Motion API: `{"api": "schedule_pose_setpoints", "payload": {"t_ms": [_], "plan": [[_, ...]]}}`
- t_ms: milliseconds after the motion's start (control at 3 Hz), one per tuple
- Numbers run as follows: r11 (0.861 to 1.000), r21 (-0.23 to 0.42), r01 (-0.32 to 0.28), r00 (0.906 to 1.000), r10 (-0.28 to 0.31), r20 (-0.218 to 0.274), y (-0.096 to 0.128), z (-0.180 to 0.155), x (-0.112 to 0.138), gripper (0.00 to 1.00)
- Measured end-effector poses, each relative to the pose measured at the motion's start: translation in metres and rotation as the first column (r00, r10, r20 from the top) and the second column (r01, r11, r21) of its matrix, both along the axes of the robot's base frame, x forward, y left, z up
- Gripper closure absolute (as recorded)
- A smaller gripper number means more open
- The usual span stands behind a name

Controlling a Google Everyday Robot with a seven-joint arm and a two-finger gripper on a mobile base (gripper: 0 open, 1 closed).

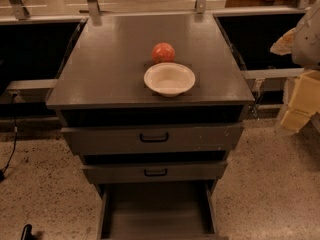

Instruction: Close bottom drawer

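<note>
The bottom drawer (157, 209) of the dark grey cabinet (110, 79) is pulled far out, and its plain grey inside shows at the lower edge of the camera view. Its front and handle are cut off by the frame's bottom edge. The mid-width drawer (155, 172) and the widest top drawer (153, 138) above it each stand slightly out, with dark gaps over them. My gripper (301, 104) shows as pale yellowish blocks at the right edge, under the white arm (307, 34). It is to the right of the cabinet, apart from it, higher than the top drawer.
A white bowl (169, 78) and a red-orange fruit (163, 52) sit on the cabinet top. Speckled floor (40, 184) lies on both sides. A black cable (11, 149) runs down at the left, and a small black object (26, 231) is at the lower left.
</note>
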State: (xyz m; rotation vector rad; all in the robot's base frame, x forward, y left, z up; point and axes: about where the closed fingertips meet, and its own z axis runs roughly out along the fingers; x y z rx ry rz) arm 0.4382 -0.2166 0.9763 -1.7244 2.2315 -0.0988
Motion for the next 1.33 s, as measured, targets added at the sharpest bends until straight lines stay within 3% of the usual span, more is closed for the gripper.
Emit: {"api": "schedule_pose_setpoints", "payload": {"t_ms": [333, 667, 1000, 1333], "plan": [[1.0, 0.0, -0.001, 1.0, 0.001, -0.001, 0.0, -0.002, 0.0, 0.0], [1.0, 0.01, -0.025, 0.9992, 0.025, -0.032, 0.008, -0.052, -0.003, 0.0], [0.995, 0.058, -0.086, 0.9958, 0.088, -0.024, 0.033, -0.11, -0.019, 0.0], [0.992, 0.075, -0.106, 0.9943, 0.106, -0.003, 0.04, -0.13, -0.025, 0.0]]}}
